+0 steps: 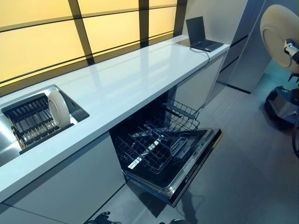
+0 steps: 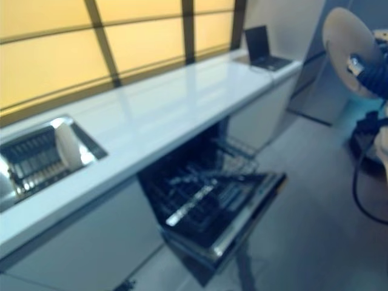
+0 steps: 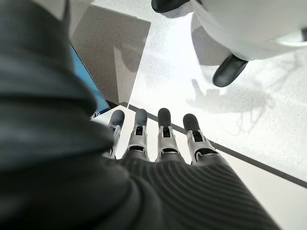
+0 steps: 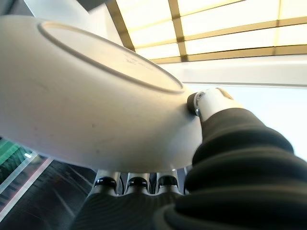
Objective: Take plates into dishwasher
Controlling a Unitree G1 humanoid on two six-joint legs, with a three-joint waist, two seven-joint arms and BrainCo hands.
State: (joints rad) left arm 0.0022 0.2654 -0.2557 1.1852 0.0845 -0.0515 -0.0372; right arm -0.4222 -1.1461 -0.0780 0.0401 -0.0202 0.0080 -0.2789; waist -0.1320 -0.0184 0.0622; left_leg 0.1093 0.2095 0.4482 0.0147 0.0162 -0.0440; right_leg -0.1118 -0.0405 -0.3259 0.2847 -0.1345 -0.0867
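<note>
- Two plates show: one cream plate (image 1: 279,35) is raised at about two o'clock in the head views, well off to the side of the counter, and a second plate (image 1: 59,108) stands on edge in the dish rack (image 1: 29,122) at about nine o'clock.
- The right hand (image 4: 211,103) holds the raised plate: in its own wrist view the thumb presses against the plate's underside near the rim while the fingers (image 4: 138,182) pass behind it to the other face, so the plate is pinched between them. The plate's underside, with its round foot ring, faces the wrist camera.
- The left hand (image 3: 158,139) shows at the bottom edge of the head views and in its own wrist view, fingers straight and side by side, holding nothing, with pale floor beyond them.
- The dishwasher (image 1: 187,172) sits below the white counter (image 1: 126,79) at about six o'clock in the head views; its door is folded down flat and the lower rack (image 1: 145,149) is drawn out over it. An upper rack (image 1: 181,113) shows just behind, further in under the counter.
- The dish rack rests in a steel sink (image 1: 77,112) set into the counter.
- A laptop (image 1: 201,35) stands open at the counter's far end, at about one o'clock, with a cable trailing from it along the counter top.
</note>
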